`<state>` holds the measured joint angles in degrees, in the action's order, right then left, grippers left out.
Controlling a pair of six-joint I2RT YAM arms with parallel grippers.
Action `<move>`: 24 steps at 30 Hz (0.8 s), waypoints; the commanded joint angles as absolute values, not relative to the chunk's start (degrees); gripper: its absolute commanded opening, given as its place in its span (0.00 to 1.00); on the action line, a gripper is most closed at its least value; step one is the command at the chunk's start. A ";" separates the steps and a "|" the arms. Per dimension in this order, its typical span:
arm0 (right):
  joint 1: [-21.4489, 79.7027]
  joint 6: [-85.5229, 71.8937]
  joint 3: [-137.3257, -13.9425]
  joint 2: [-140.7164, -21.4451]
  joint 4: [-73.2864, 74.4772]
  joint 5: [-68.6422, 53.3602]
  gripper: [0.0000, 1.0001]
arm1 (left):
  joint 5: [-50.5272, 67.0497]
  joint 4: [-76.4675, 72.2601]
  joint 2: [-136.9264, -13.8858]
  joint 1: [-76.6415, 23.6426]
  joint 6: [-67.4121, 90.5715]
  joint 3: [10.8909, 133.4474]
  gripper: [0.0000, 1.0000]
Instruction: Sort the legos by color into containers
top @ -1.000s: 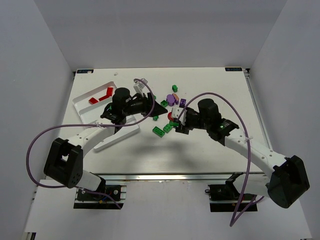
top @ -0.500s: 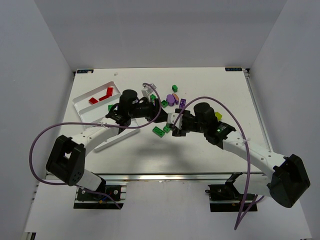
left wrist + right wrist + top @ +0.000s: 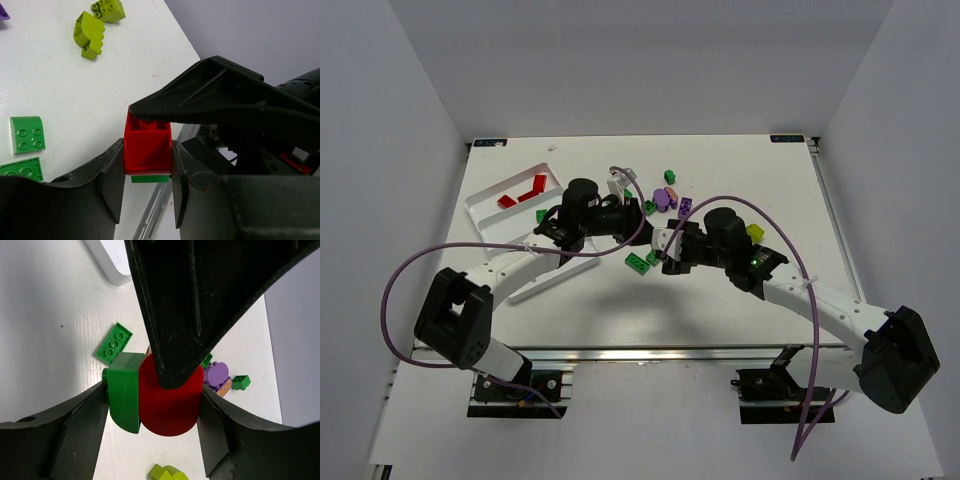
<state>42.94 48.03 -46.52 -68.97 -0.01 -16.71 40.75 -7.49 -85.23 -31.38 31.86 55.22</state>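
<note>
The white tray [image 3: 492, 228] lies askew at 9 o'clock on the tabletop [image 3: 750, 165]. Red legos [image 3: 534, 186] sit in the compartment along its 11 o'clock edge.

Both arms meet near the middle of the tabletop, just beside the tray's 3 o'clock corner. The left hand [image 3: 148, 159] pinches a red lego [image 3: 148, 142], one finger pressed on each flank. A green lego [image 3: 150, 178] touches the red one's underside in the left wrist view. The right hand [image 3: 154, 401] is clamped on the same pair. In its own view one finger bears on the green lego at 9 o'clock and the other on the red lego at 3 o'clock. A left finger crosses over the red lego from 12 o'clock. The pair is clear of the tabletop.

Loose legos lie around the hands:
- A flat green lego [image 3: 640, 262] is at 7 o'clock from the pair.
- Purple legos [image 3: 663, 198] are at 12 o'clock from the pair, with a small green lego [image 3: 669, 176] just beyond them.
- A yellow-green lego [image 3: 755, 232] is at 3 o'clock, close beside the right arm.
</note>
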 commanded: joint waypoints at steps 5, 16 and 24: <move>43.68 47.02 -46.58 -69.34 -4.74 -15.47 0.27 | 43.42 -6.07 -85.87 -31.99 29.80 57.74 0.15; 43.33 42.72 -47.81 -70.84 -7.56 -10.03 0.89 | 40.26 -3.34 -84.03 -31.82 26.02 58.18 0.00; 40.35 42.36 -50.62 -71.28 -2.30 -10.54 0.89 | 30.78 -2.98 -81.13 -27.34 26.19 56.78 0.00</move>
